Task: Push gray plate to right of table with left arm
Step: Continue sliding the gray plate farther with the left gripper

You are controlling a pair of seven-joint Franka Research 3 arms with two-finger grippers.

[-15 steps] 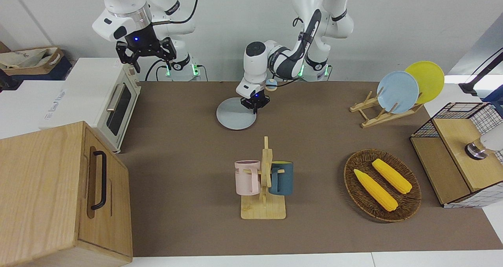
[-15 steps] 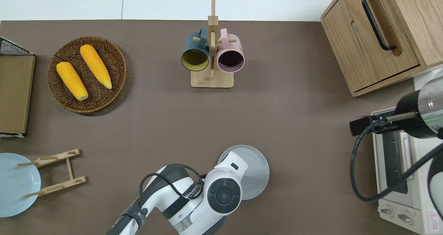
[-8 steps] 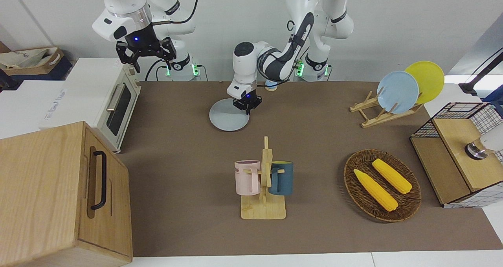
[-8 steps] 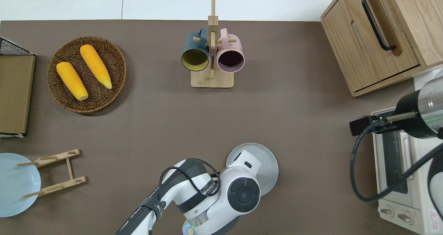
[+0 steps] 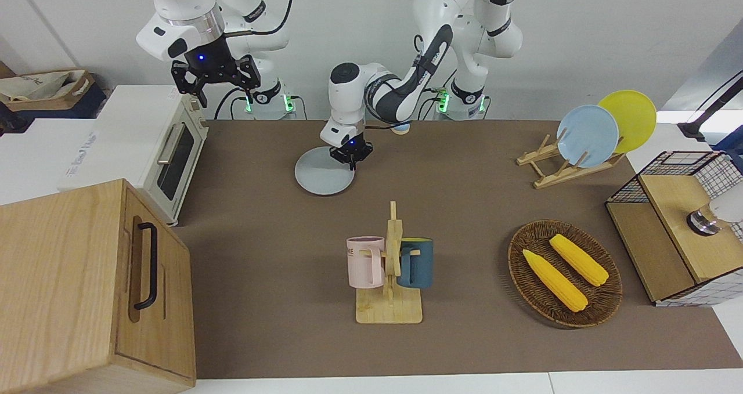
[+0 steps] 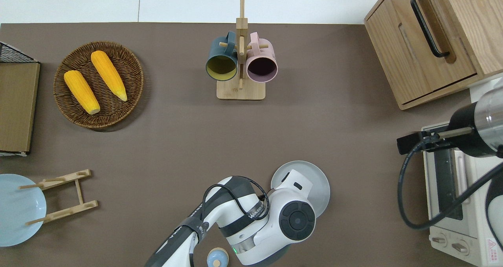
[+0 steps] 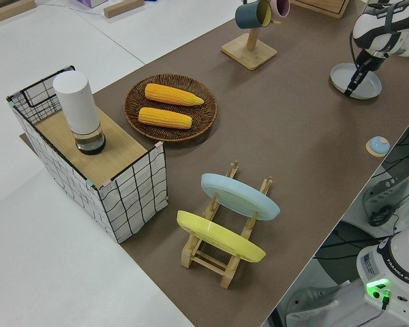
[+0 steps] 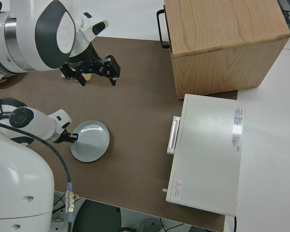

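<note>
With the right arm parked, we see the plate (image 5: 323,175) lying flat on the table (image 5: 464,208) near the robots, stiff, light and likely to slide, so our left gripper (image 5: 350,155), fingers seemingly together, presses its rim toward the toaster oven (image 5: 168,156).

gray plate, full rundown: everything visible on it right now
The gray plate is round, shallow and plain pale gray with a low raised rim; it looks like matte plastic or ceramic. It lies flat and empty on the brown table, near the robots' edge, between the mug rack and the toaster oven, nearer to the robots than the rack. The left end effector is down at its rim on the left arm's side.
</note>
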